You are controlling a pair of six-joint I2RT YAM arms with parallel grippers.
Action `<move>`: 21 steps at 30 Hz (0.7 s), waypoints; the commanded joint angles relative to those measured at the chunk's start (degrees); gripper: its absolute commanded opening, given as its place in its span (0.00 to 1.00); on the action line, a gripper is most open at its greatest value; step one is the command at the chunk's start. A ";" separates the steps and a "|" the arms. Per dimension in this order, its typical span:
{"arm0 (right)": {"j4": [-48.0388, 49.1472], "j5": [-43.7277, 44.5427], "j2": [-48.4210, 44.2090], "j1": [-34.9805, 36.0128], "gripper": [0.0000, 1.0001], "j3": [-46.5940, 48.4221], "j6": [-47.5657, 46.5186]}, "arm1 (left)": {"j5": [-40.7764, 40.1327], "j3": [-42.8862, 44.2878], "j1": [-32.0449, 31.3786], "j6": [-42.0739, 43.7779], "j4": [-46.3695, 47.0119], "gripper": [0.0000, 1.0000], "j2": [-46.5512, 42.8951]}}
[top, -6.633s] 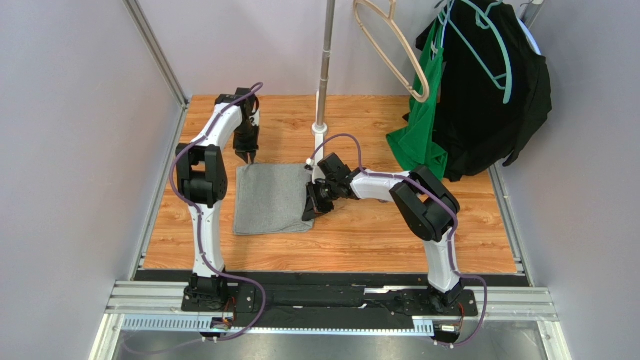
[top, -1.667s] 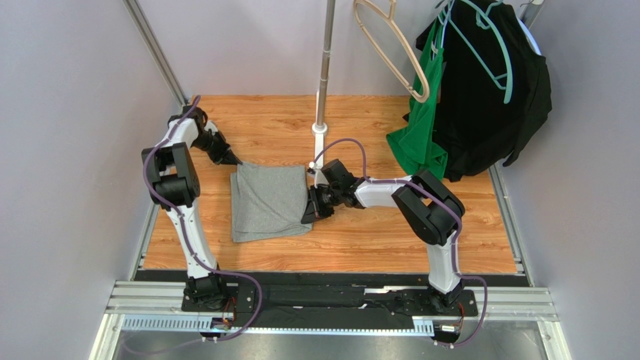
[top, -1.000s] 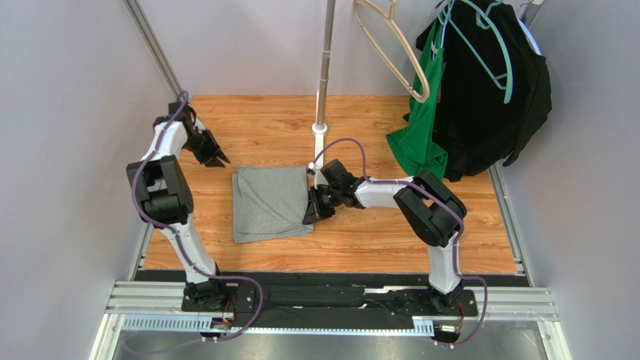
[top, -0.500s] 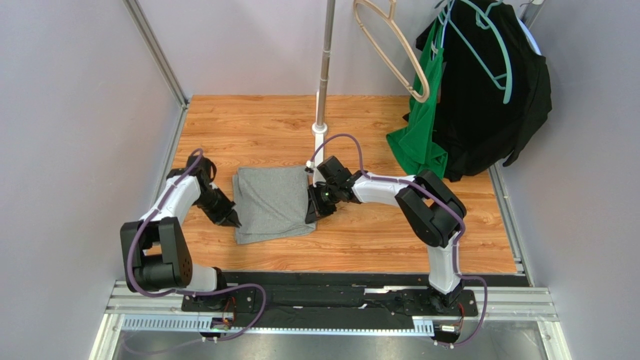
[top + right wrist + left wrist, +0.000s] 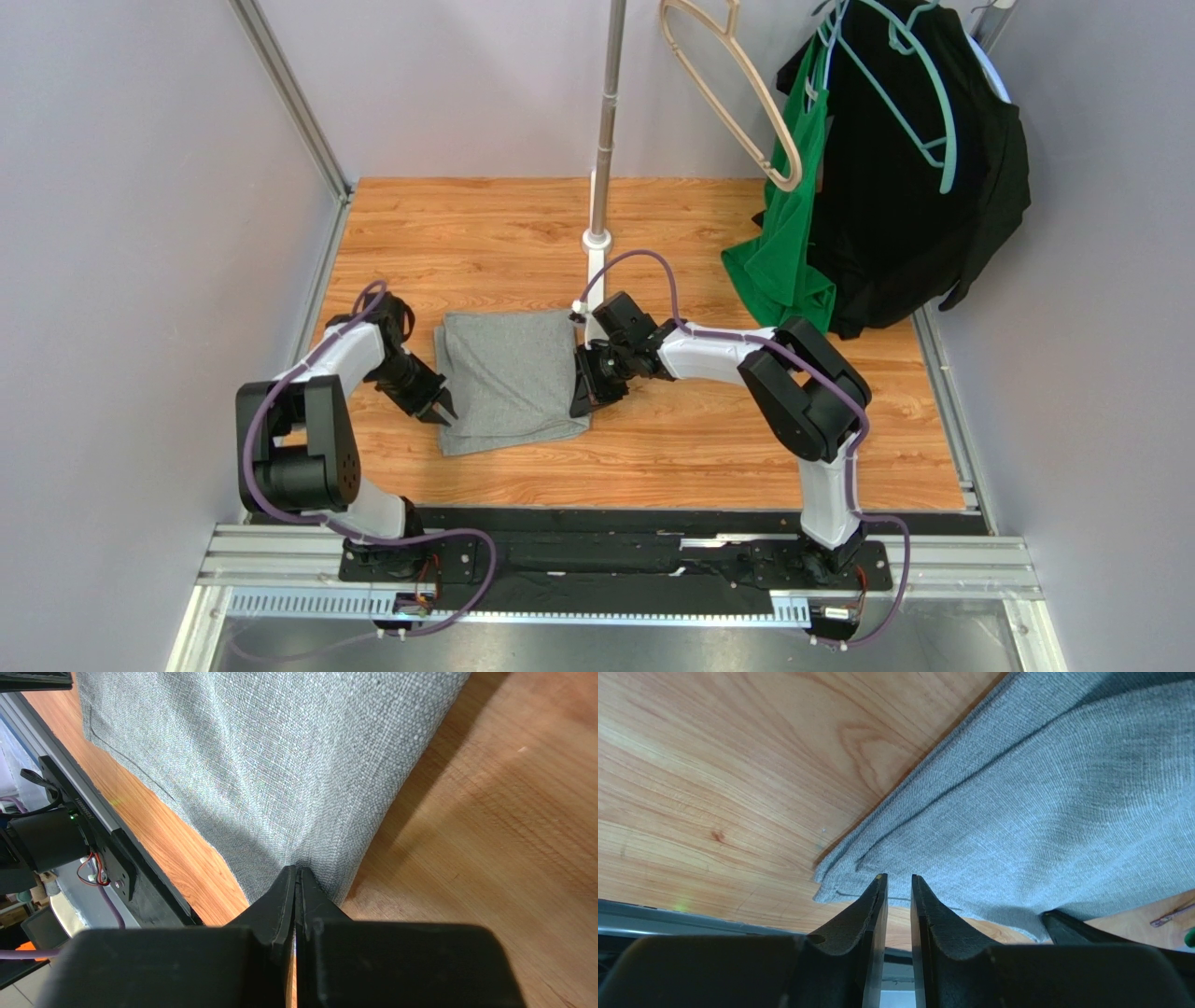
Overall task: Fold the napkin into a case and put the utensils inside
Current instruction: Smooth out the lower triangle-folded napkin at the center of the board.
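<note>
A folded, rectangular heather-grey cloth napkin lies on the wooden table. The left gripper, fingers narrowly parted, sits at the napkin's near-left edge. The right gripper pinches the napkin's right edge.

- Wooden table top: light plank grain, runs wall to wall.
- Metal pole: upright at far centre, on a white base.
- Beige hanger: just right of the pole.
- Green garment and black garment: hanging far right, touching; teal hanger over the black one.
</note>
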 commanded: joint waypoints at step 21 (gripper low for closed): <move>2.75 0.10 -2.60 0.44 0.00 -1.78 -0.92 | -4.19 -1.97 -0.66 -1.36 -2.33 0.28 -0.01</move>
